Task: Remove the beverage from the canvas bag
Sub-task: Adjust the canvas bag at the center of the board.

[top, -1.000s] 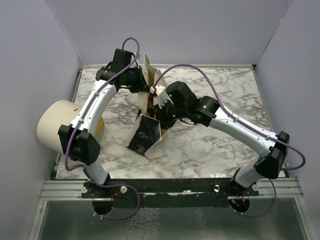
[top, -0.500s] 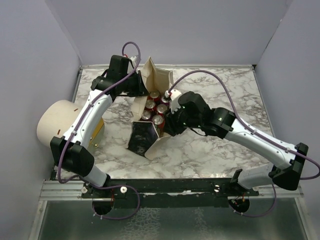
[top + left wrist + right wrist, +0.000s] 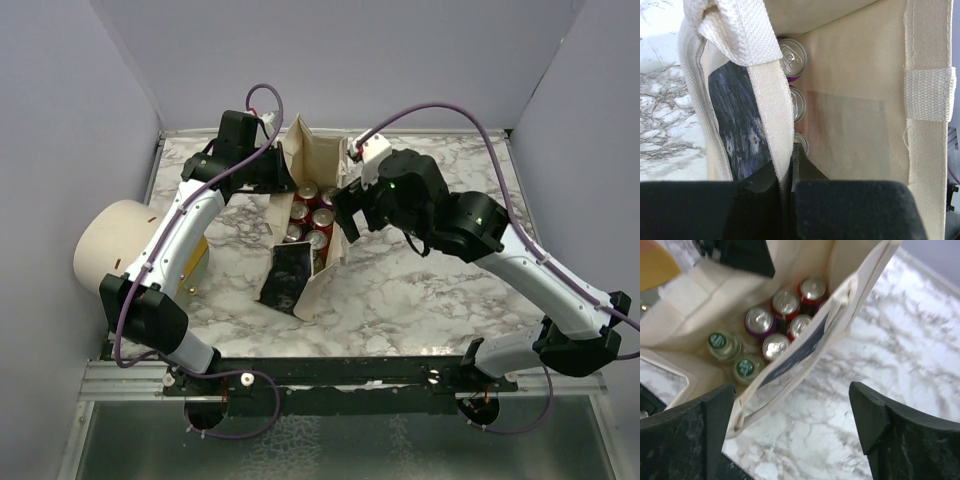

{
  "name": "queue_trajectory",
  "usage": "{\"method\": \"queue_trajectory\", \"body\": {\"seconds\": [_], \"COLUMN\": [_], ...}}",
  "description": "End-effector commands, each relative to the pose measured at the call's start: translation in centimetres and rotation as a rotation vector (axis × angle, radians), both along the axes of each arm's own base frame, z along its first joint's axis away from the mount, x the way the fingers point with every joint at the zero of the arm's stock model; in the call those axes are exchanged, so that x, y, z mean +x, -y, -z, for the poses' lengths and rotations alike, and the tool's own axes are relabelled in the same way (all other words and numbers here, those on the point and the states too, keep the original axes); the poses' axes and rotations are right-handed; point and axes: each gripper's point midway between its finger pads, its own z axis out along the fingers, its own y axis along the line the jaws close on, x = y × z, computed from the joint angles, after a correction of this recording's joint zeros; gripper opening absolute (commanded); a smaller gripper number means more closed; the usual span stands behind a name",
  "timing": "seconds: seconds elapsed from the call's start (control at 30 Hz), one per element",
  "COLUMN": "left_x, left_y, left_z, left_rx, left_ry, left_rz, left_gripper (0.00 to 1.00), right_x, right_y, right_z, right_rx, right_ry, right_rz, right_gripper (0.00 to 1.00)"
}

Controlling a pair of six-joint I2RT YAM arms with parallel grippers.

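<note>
The beverage cans (image 3: 785,302) stand upright inside the canvas bag (image 3: 318,160). The right gripper (image 3: 790,412) hangs over the bag's right wall, jaws wide and empty. The left gripper (image 3: 790,167) pinches the bag's rim, jaws clamped on cloth.

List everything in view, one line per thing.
canvas bag: one, cream with black panel, table centre, open
cans: at least five, silver tops, red and purple sides, upright in the bag
bottles: two, green caps, in the bag beside the cans
cylinder: one, cream, table's left edge
table: one, white-grey marble
left gripper: shut on the bag's rim
right gripper: open, empty, over the bag's right wall
</note>
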Motion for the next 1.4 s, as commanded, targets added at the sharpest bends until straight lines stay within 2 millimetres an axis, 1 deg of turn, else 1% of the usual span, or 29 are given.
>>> {"method": "queue_trajectory", "body": {"seconds": [0.0,0.1,0.17,0.23,0.3,0.37,0.43,0.47,0.53,0.6,0.7,0.8,0.87,0.93,1.0,1.13,1.2,1.3,1.33,1.37], "left_x": [1.6,1.5,1.4,1.2,1.1,1.2,1.2,1.3,1.3,1.4,1.6,1.8,1.9,1.9,2.0,1.9,1.6,1.0,0.8,0.6], "left_y": [0.7,0.7,0.7,0.8,0.6,0.3,0.0,-0.2,-0.4,-0.5,-0.6,-0.6,-0.5,-0.4,-0.4,-0.6,-0.6,-0.5,-0.4,-0.5], "left_z": [-7.3,-7.5,-7.7,-8.0,-8.2,-8.2,-8.2,-8.3,-8.7,-9.3,-9.9,-10.3,-10.4,-10.5,-10.4,-10.3,-10.2,-10.1,-8.9,-8.6], "left_rx": [-0.084,-0.085,-0.091,-0.097,-0.096,-0.081,-0.067,-0.062,-0.059,-0.062,-0.061,-0.059,-0.065,-0.069,-0.071,-0.063,-0.055,-0.044,-0.034,-0.027], "left_ry": [0.284,0.292,0.298,0.307,0.321,0.332,0.345,0.356,0.389,0.436,0.481,0.509,0.531,0.556,0.584,0.626,0.639,0.656,0.633,0.628], "left_rz": [0.018,0.020,0.025,0.030,0.029,0.016,0.004,0.002,0.000,-0.001,-0.002,-0.002,0.009,0.013,0.016,0.016,0.036,0.076,0.087,0.091], "left_gripper": [0.00,0.00,0.00,0.00,0.00,0.00,0.00,0.00,0.00,0.00,0.00,0.00,0.00,0.00,0.00,0.00,0.00,0.00,0.00,0.00], "right_x": [3.0,4.4,5.1,5.5,5.7,6.6,7.8,8.4,9.1,9.0,9.4,9.8,10.2,10.4,10.2,8.4,7.3,6.8,6.8,6.8], "right_y": [-1.9,-4.8,-6.5,-8.6,-10.2,-10.8,-10.7,-10.5,-10.5,-10.8,-10.7,-10.3,-9.5,-8.4,-6.8,-3.6,-2.6,-2.2,-2.1,-2.0], "right_z": [-3.5,-3.0,-2.5,-2.6,-2.6,-2.5,-2.1,-1.5,0.4,2.8,5.2,6.8,7.6,8.4,9.6,12.2,13.0,12.4,12.4,12.4], "right_rx": [-0.085,-0.151,-0.182,-0.173,-0.158,-0.128,-0.073,-0.058,-0.093,-0.146,-0.206,-0.252,-0.290,-0.336,-0.384,-0.459,-0.458,-0.425,-0.424,-0.426], "right_ry": [0.172,0.213,0.240,0.293,0.358,0.396,0.357,0.325,0.299,0.292,0.274,0.245,0.229,0.210,0.171,0.073,0.053,0.083,0.088,0.091], "right_rz": [-0.051,-0.148,-0.209,-0.305,-0.388,-0.407,-0.412,-0.415,-0.443,-0.513,-0.530,-0.513,-0.482,-0.443,-0.404,-0.373,-0.371,-0.365,-0.363,-0.355], "right_gripper": [0.99,1.00,0.94,0.88,0.84,0.81,0.76,0.71,0.66,0.65,0.64,0.63,0.63,0.63,0.63,0.63,0.66,0.71,0.72,0.73]}}
